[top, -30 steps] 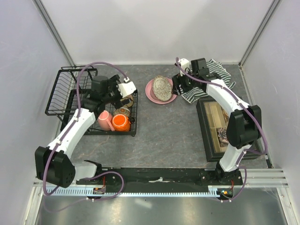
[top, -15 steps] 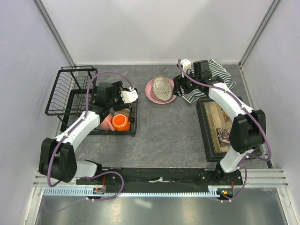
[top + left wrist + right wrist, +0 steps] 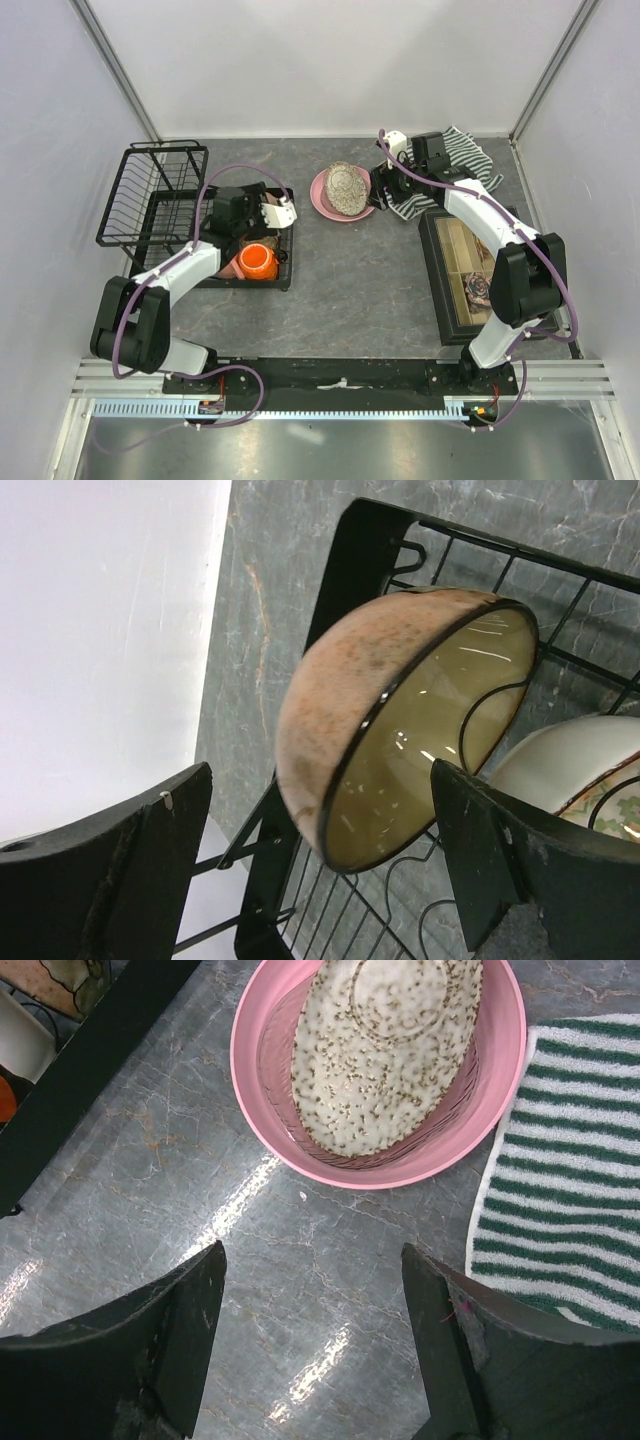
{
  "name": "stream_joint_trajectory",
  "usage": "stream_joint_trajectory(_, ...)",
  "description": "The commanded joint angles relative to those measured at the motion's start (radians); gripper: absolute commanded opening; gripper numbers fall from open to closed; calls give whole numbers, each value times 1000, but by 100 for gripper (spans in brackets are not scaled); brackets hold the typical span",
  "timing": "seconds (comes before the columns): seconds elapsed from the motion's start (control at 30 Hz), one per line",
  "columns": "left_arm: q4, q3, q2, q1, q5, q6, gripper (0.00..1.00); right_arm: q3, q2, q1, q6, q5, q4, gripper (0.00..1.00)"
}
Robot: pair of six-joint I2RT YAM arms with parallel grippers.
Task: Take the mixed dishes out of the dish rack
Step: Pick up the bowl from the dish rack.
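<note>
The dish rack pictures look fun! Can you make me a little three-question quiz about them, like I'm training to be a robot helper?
1. True or false: the speckled oval dish lies on the pink plate.
2. Pick one: in the left wrist view, what shows between the open fingers of the left pincer? A) a tan-brown bowl B) a fork C) a glass
3. Short answer: what is the orange mug sitting in?

Key
1. True.
2. A.
3. The dish rack.
</note>
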Motion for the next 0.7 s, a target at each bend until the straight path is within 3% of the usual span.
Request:
stream_joint_trajectory(0.0, 174, -40, 26, -4, -19, 51, 95, -8, 1, 1, 6, -25, 30, 78)
stream_joint_trajectory(0.27, 295, -69, 80, -4, -31, 54, 87, -13, 16, 2, 5, -30, 30, 77)
stream_joint_trajectory(0.67, 335, -88, 75, -4, -22, 26, 77, -23, 24, -5, -3, -25, 30, 76)
